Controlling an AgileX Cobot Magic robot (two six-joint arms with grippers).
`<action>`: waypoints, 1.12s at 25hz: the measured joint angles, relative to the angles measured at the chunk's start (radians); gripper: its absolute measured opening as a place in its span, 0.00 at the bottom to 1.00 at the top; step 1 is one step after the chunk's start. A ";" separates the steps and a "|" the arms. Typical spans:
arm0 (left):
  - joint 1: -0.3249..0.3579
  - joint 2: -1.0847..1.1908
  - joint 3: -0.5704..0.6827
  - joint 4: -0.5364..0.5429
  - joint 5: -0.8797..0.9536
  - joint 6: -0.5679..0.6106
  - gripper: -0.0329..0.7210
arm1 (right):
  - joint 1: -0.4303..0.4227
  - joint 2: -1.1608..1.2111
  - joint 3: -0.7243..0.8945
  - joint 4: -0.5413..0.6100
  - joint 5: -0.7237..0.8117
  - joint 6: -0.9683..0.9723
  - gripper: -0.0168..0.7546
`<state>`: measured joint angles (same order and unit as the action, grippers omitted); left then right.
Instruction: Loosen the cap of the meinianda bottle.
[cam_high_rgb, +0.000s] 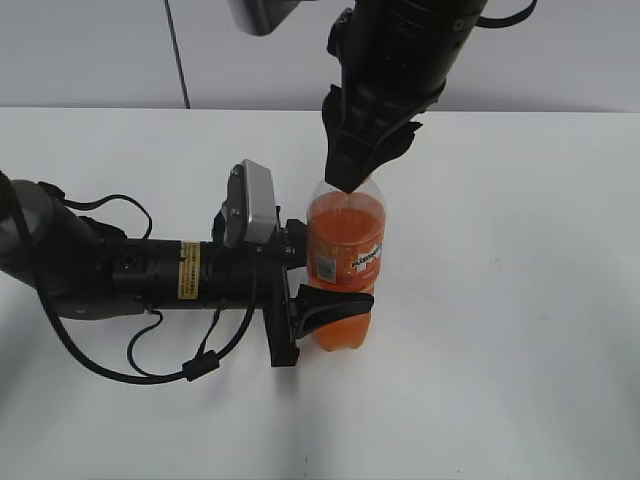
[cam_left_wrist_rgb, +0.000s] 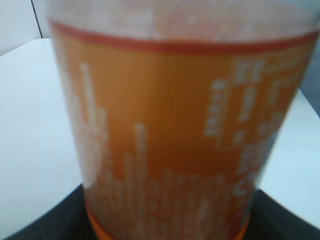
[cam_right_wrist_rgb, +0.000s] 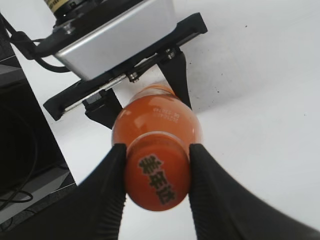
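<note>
A single meinianda bottle (cam_high_rgb: 345, 262) stands upright near the middle of a plain white surface (cam_high_rgb: 500, 330), filled with orange liquid. Two robot arms work on it.

Nearest the viewer, the left arm lies low along the surface from the left edge. The left gripper (cam_high_rgb: 318, 290) has its black fingers (cam_high_rgb: 335, 301) closed around the bottle's lower body just below the printed label, one in front and one mostly hidden behind the bottle. A small silver camera box (cam_high_rgb: 250, 203) sits on this arm's wrist. In the left wrist view the bottle fills almost the whole picture and is badly blurred; the white print on the orange label (cam_left_wrist_rgb: 170, 145) cannot be read, and the fingers are cut off at the bottom corners.

Above, the right arm comes down from the top edge, its upper part cut off. The right gripper (cam_high_rgb: 348, 180) covers the bottle's top in the exterior view, so the cap is hidden there. The right wrist view looks straight down on one orange cap (cam_right_wrist_rgb: 157, 177) with dark printed characters, pinched between two black fingers (cam_right_wrist_rgb: 112, 190) that touch it on both sides. The bottle's shoulder shows beneath it.

Farther back, the surface meets a pale grey wall (cam_high_rgb: 90, 50) with one thin dark vertical line.
</note>
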<state>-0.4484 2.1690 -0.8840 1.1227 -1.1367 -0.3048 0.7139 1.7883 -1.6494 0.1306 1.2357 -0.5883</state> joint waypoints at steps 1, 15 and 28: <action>0.000 0.000 -0.001 0.000 0.000 -0.001 0.58 | 0.000 0.000 -0.001 -0.004 0.000 -0.005 0.39; 0.002 0.000 -0.004 0.029 0.001 0.000 0.58 | 0.000 -0.002 -0.002 0.010 0.007 -0.346 0.39; 0.003 0.000 -0.005 0.046 -0.004 0.011 0.58 | 0.001 -0.002 -0.002 0.061 0.022 -0.775 0.39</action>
<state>-0.4454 2.1687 -0.8890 1.1691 -1.1402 -0.2940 0.7150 1.7867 -1.6512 0.1917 1.2573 -1.3630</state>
